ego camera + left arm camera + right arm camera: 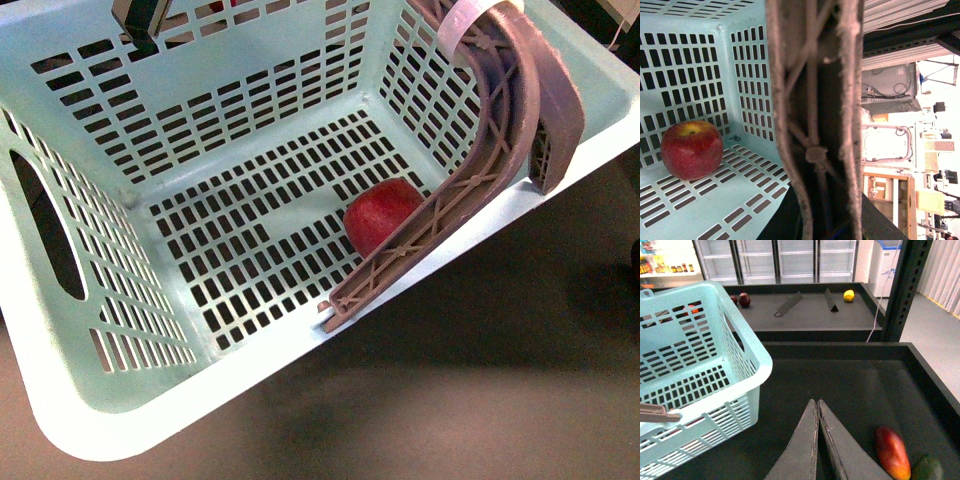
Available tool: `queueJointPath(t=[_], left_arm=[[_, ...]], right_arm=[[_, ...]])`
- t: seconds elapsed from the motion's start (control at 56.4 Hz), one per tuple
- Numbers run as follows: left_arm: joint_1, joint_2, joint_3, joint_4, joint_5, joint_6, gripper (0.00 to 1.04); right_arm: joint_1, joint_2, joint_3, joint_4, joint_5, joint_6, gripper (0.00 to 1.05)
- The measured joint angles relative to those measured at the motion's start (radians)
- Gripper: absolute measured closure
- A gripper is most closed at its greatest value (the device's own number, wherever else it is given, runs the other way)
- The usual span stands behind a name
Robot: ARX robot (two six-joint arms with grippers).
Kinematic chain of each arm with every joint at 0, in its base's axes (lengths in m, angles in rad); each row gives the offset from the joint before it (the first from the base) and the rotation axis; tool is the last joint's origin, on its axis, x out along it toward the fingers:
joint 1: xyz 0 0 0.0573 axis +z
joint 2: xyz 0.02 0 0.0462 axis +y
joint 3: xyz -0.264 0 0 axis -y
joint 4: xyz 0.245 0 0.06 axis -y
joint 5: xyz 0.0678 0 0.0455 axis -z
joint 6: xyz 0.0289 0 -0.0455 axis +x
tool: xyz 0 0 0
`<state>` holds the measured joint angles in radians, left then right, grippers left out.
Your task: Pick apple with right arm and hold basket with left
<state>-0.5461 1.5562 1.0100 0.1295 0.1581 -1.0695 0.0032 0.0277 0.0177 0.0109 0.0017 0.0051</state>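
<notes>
Apple (384, 212) in basket (120, 430), right jaws closed empty, left jaws unclear

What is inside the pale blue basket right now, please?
One red apple lies on the basket's slotted floor, beside a wall. In the front view, one of the left arm's fingers covers the apple's lower edge and a strip of floor.

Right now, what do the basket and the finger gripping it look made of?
Basket: pale teal moulded plastic, smooth and slightly glossy, with slotted walls. Left finger: likely printed plastic, matte brown, with open lattice ribbing.
</notes>
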Motion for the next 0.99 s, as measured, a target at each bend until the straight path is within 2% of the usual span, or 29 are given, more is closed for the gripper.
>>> queueJointPath(t=[0.213, 0.319, 0.478, 0.514, 0.603, 0.673, 0.744, 0.992], left_arm=[[0.000, 0.000, 0.000, 0.000, 0.000, 0.000, 0.98], [0.000, 0.000, 0.000, 0.000, -0.002, 0.003, 0.98], [0.000, 0.000, 0.000, 0.000, -0.001, 0.002, 0.98], [-0.005, 0.000, 0.000, -0.003, -0.031, -0.006, 0.98], [-0.019, 0.000, 0.002, -0.014, -0.311, -0.168, 0.98], [0.006, -0.005, 0.002, -0.014, -0.389, -0.230, 0.98], [0.050, -0.017, -0.001, -0.014, -0.420, -0.266, 0.98], [0.212, -0.052, -0.124, -0.011, -0.401, -0.427, 0.98]], right_arm=[[0.000, -0.020, 0.000, -0.009, 0.000, 0.000, 1.03], [0.000, -0.021, 0.000, -0.010, 0.000, -0.002, 0.78], [0.000, -0.021, 0.000, -0.010, 0.000, -0.002, 0.51], [0.000, -0.021, 0.000, -0.010, 0.000, -0.001, 0.46], [0.000, -0.021, 0.000, -0.010, 0.000, -0.002, 0.27], [0.000, -0.022, 0.000, -0.010, 0.001, -0.002, 0.17], [0.000, -0.022, 0.000, -0.010, 0.001, -0.001, 0.08], [0.000, -0.022, 0.000, -0.010, 0.000, -0.002, 0.09]])
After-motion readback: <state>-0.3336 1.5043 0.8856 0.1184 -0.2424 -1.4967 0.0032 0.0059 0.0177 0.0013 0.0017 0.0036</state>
